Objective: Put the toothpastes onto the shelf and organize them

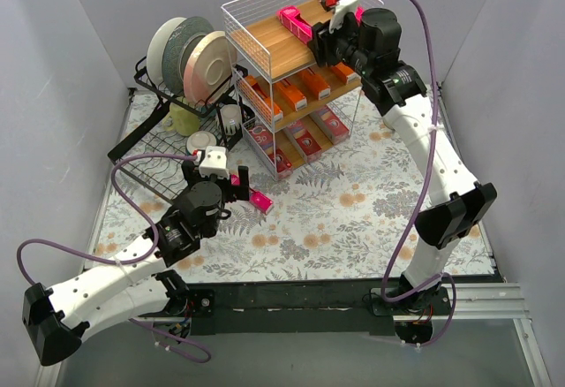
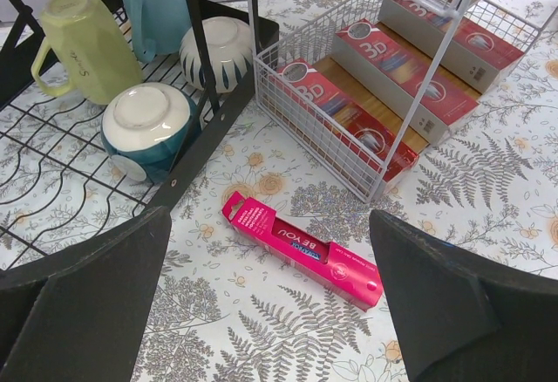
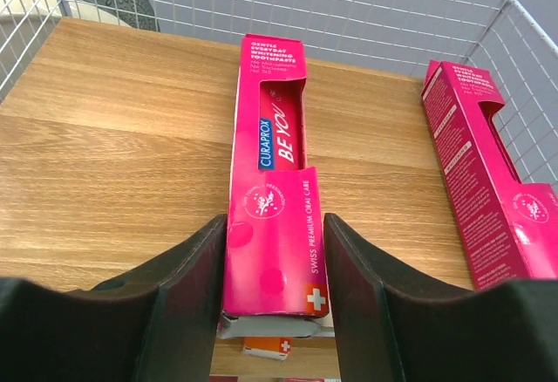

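The shelf (image 1: 265,47) stands at the back centre. My right gripper (image 1: 320,41) reaches over its top board (image 3: 131,138) and is shut on a magenta-pink toothpaste carton (image 3: 272,216), also visible from above (image 1: 296,23). The carton lies lengthwise on the board with its near end over the front edge. A second pink carton (image 3: 488,199) lies to its right. Orange cartons (image 1: 291,94) fill the middle tier and dark red ones (image 1: 305,140) (image 2: 349,116) the bottom tier. My left gripper (image 2: 268,234) is open above a pink carton (image 2: 301,248) lying on the floral tablecloth (image 1: 259,200).
A black wire dish rack (image 1: 150,144) with plates (image 1: 190,51) stands left of the shelf. It holds a yellow-green mug (image 2: 83,46) and upturned bowls (image 2: 144,125) close to the left gripper. Grey walls enclose the table on both sides.
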{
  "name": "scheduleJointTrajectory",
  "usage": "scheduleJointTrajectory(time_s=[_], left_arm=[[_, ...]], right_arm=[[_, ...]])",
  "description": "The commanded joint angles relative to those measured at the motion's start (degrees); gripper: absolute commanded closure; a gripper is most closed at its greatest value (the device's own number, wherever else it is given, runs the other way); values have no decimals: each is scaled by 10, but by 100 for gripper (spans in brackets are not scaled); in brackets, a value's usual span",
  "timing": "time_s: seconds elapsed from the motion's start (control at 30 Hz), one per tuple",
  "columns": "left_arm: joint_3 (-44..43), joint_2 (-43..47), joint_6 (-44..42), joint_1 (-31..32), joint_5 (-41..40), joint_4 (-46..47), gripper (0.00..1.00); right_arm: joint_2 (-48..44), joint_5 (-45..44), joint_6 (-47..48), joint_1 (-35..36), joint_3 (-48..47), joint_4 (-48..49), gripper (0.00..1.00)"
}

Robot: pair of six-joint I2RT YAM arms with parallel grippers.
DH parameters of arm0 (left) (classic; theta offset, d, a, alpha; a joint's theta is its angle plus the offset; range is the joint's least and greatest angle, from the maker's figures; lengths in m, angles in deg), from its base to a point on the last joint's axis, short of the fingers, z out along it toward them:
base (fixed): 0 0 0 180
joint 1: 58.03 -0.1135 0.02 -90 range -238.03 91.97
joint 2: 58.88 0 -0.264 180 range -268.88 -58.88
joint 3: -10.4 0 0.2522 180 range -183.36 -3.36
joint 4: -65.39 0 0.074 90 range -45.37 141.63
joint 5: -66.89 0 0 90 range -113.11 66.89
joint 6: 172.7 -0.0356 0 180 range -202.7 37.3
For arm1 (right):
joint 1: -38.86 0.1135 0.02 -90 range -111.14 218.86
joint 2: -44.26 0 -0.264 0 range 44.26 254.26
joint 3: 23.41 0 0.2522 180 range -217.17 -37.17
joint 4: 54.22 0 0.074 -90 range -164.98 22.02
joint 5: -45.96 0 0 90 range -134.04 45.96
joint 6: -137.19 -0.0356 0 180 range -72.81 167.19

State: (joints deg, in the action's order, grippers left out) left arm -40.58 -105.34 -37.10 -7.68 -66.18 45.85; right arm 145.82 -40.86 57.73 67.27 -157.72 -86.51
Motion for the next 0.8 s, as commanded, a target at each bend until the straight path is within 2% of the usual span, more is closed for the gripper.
scheduleJointTrajectory(time_s=[0.0,0.17,0.37,0.77], left_arm=[[1,0,-8,-4,-10,2,2],[-1,-8,-8,-4,-4,1,2],[1,-11,-7,-5,-5,1,2],[1,-16,-9,-7,-10,1,2]], right_arm=[[-36,-10,-3,-4,8,40,44],[-45,-15,-2,-5,27,48,44],[-57,-22,-3,-12,54,71,50],[-44,2,-3,-25,48,87,53]])
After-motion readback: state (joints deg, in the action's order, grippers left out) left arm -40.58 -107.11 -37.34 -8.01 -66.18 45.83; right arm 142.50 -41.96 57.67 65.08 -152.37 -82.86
